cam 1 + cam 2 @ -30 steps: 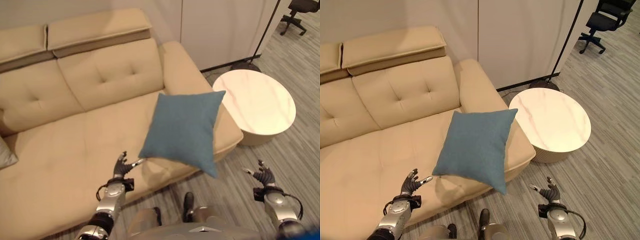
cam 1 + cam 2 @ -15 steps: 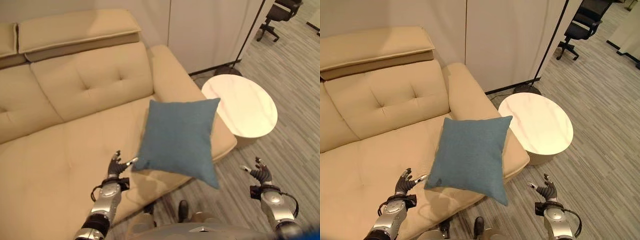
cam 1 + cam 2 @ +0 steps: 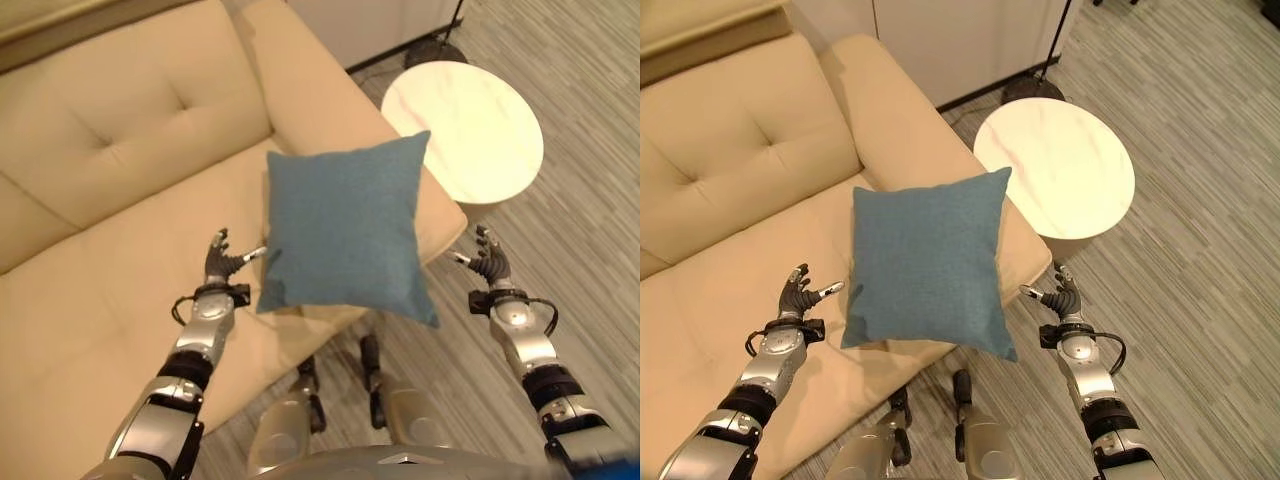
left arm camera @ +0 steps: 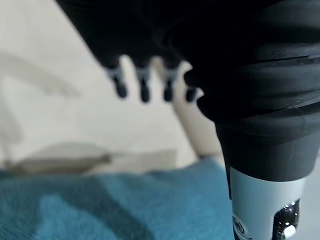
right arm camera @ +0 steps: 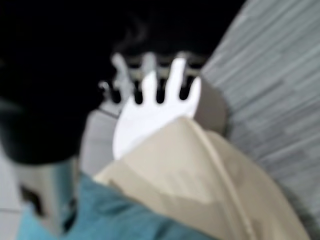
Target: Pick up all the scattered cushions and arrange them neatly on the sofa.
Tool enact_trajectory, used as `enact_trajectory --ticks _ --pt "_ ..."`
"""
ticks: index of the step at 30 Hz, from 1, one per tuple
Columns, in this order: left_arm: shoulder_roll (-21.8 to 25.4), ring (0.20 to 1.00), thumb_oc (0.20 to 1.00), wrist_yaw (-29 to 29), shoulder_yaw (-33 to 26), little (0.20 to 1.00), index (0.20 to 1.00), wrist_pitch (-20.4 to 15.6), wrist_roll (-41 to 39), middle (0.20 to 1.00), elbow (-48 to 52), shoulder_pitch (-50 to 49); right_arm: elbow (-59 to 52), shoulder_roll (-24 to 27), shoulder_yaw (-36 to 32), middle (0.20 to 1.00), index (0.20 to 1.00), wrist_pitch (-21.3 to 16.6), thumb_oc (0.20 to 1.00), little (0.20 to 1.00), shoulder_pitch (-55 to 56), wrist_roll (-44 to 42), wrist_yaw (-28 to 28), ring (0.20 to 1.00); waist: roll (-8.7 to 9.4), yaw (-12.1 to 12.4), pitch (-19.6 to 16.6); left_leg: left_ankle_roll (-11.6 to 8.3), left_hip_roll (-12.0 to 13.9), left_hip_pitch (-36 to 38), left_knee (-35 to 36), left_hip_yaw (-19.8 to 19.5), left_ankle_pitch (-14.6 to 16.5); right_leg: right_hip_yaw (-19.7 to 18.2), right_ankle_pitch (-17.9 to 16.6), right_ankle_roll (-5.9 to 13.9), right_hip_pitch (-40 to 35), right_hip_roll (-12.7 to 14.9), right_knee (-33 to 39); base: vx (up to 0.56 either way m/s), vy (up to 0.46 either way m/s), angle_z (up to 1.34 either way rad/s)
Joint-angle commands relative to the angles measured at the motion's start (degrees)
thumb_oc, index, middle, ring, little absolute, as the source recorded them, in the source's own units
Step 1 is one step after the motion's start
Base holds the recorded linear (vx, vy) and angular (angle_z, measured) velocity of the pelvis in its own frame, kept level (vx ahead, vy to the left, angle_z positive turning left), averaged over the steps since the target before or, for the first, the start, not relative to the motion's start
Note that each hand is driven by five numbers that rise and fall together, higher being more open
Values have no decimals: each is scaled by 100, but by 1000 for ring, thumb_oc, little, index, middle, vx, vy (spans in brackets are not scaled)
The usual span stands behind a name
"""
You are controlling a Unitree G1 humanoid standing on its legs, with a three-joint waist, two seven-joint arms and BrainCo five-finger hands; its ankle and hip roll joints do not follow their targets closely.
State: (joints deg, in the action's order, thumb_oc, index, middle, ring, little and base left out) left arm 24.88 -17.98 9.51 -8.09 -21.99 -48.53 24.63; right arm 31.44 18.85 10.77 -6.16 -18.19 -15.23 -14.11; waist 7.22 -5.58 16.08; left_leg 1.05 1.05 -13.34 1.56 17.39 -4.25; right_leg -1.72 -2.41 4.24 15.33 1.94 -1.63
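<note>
A: Blue cushion (image 3: 345, 230) lies over the sofa (image 3: 120, 150) seat's front corner, near the round table (image 3: 462, 128), its lower corner overhanging the floor. Left hand (image 3: 222, 262) at its edge, right hand (image 3: 487, 264) just off to the side; both spread, holding nothing.

B: Suggest closing in from both sides, gripping evenly, then setting it against the backrest. Writing: none legible.

I see grey striped flooring (image 3: 1200, 150), a round white marble-topped side table (image 3: 1055, 165) (beside the couch's arm), and pale wall panels (image 3: 960, 35) behind.
</note>
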Motion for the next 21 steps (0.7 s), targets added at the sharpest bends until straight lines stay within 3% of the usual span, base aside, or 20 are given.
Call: enact_trajectory --ticks 1,9,21 --pt "120 1000 1000 -100 -6 1000 1000 -246 -286 1000 -228 192 -394 -52 34 1000 1000 -374 1000 1000 -99 -490 37 1000 200 12 -118 -188 63 -309 -866 -443 568 111 -202 479 132 94 -194 -6 33 -13" --pt "226 1000 1000 -117 24 1000 1000 -199 -323 1000 -679 733 -865 -97 32 1000 1000 -583 1000 1000 -225 -699 -47 1000 426 -141 22 -174 108 -751 -1143 -418 642 77 -388 560 465 103 -158 -4 12 -3" --pt "-363 1000 1000 -19 194 1000 1000 -263 -811 1000 -586 761 -1496 -226 200 1000 1000 -795 1000 1000 -222 -1098 87 1000 610 -233 193 -146 91 -888 -1363 -382 809 28 -464 603 537 153 -120 -2 11 0"
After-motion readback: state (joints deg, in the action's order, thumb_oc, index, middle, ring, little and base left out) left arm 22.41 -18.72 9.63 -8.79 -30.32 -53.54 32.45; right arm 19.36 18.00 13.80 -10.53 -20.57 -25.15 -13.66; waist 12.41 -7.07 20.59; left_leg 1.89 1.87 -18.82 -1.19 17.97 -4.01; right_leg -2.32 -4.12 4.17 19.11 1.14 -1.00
